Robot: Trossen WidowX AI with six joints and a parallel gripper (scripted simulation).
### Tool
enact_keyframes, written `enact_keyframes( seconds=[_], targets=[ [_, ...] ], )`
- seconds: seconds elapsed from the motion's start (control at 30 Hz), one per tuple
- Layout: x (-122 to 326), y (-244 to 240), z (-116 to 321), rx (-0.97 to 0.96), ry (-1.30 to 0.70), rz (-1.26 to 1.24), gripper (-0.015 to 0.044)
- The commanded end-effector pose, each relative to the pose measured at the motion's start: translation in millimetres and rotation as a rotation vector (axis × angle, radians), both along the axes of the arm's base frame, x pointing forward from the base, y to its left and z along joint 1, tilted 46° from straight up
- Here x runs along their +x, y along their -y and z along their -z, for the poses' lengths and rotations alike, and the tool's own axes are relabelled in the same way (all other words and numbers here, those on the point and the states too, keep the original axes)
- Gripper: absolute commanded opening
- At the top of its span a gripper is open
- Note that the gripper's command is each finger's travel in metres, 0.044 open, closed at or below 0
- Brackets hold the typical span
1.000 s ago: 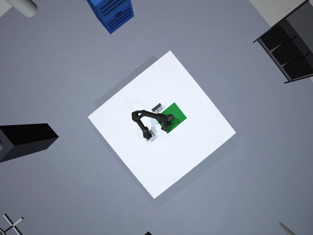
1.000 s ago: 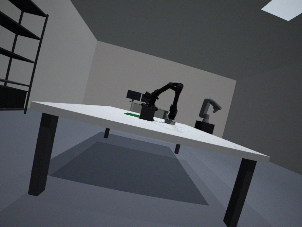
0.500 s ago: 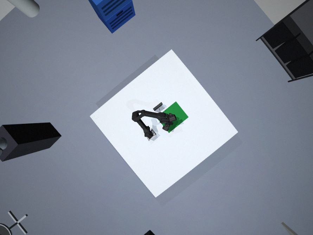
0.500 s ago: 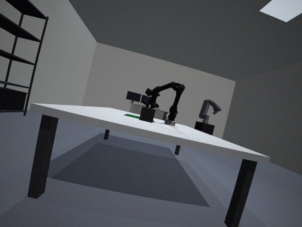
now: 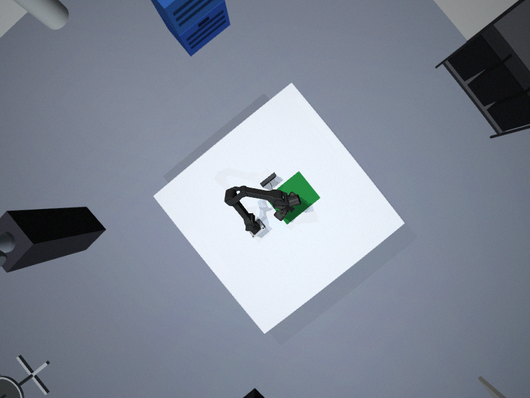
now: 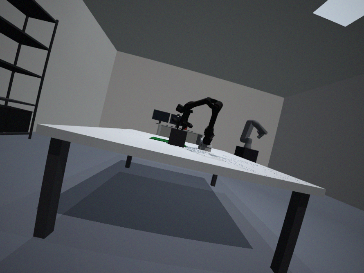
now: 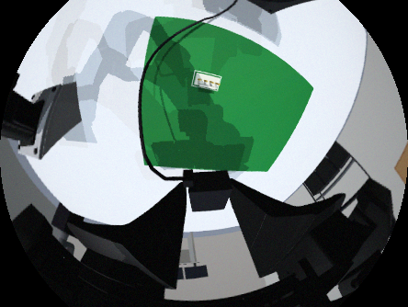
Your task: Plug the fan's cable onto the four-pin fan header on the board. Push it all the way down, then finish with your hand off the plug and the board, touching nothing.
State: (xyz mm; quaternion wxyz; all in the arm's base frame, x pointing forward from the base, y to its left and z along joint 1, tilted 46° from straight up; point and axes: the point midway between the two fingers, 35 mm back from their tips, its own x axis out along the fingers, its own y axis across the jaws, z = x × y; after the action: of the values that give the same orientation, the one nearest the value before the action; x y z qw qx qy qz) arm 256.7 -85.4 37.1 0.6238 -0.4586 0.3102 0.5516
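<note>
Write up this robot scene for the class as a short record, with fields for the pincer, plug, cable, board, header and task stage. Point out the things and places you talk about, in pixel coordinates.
pincer: shut on the plug, above the table (image 5: pixel 342 180) (image 6: pixel 97 135) (image 7: pixel 110 193)
plug (image 7: pixel 209 190): black block between the fingertips, not on the header
cable (image 7: pixel 140 106): black, leaves one side of the plug and curves over the board
board (image 5: pixel 301 184) (image 6: pixel 157 138) (image 7: pixel 257 106): green, flat on the table
header (image 7: pixel 207 78): white, four pins showing, nothing plugged in
task stage: plug gripped; plugging in, pushing down and letting go remain
</note>
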Motion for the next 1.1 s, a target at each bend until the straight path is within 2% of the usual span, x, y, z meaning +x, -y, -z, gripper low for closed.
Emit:
enact_keyframes(
  seconds=[0.0, 1.07],
  targets=[
    [1.2, 1.6, 0.2, 0.042, -0.055, 0.102, 0.0000],
    [3.8, 7.9, 5.2, 0.337, -0.632, 0.980, 0.0000]
  ],
)
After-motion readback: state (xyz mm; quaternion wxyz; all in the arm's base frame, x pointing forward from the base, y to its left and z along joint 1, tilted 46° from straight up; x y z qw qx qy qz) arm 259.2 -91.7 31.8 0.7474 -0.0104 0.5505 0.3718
